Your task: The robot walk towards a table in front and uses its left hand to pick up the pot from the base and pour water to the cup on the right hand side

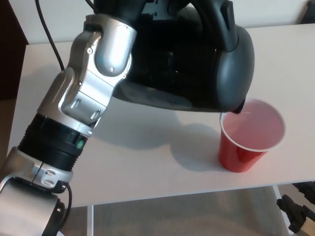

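A black pot hangs above the white table, tilted down to the right. Its spout sits just over the left rim of the red cup. The cup stands upright near the table's front right edge, and its inside looks pale pink. My left hand is shut on the pot at the top of the picture, mostly cut off by the picture's edge. Only a black part of my right hand shows at the bottom right corner, below the table's edge.
The table's front edge runs along the bottom, with grey floor below it. A dark piece of furniture stands at the left. A black cable crosses the table's back left corner.
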